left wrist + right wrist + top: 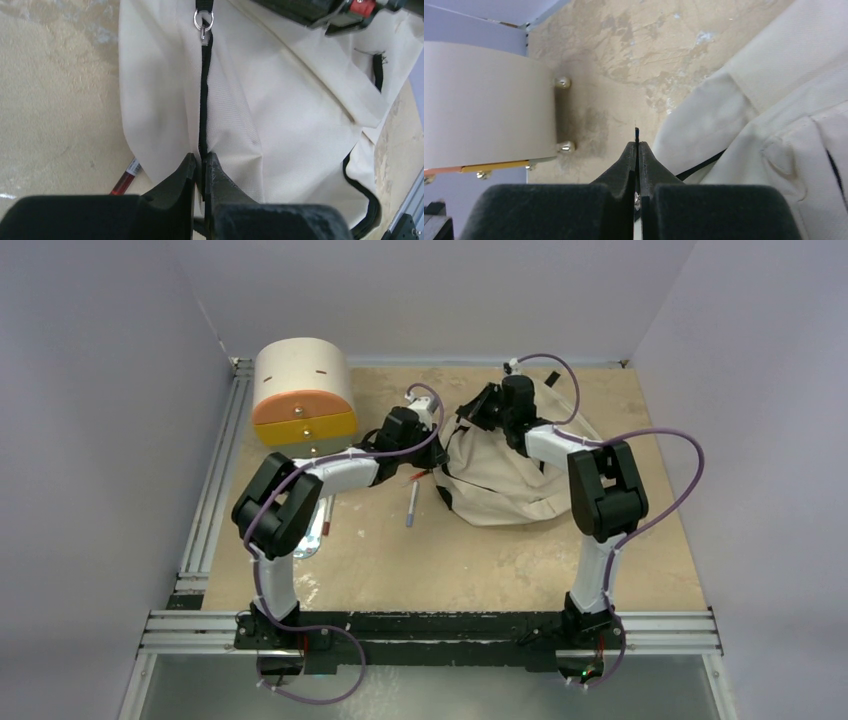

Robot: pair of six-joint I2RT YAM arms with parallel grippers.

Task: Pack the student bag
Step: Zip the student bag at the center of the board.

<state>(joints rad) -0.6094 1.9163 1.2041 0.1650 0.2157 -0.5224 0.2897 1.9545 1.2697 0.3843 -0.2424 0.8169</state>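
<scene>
At a seam of the student bag (pixel 280 130), the left tool (pixel 202 165) is clamped on fabric at the black zipper (pixel 203 100), which runs straight away from it to the ring pull (pixel 203 20). The right tool (pixel 637 150), farther along, pinches a thin black strip (pixel 636 134). The bag lies just right of centre on the table (pixel 400 570).

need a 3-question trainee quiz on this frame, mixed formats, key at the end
1. True or false: the left pincer is shut on the black zipper line of the student bag.
2. The right pincer is: A) wide open, B) shut on a thin black tab, C) holding a pen.
3. Fill in: the drawer box has an orange front above a ___ one.

Key: 1 true; 2 B; 3 yellow.
</scene>
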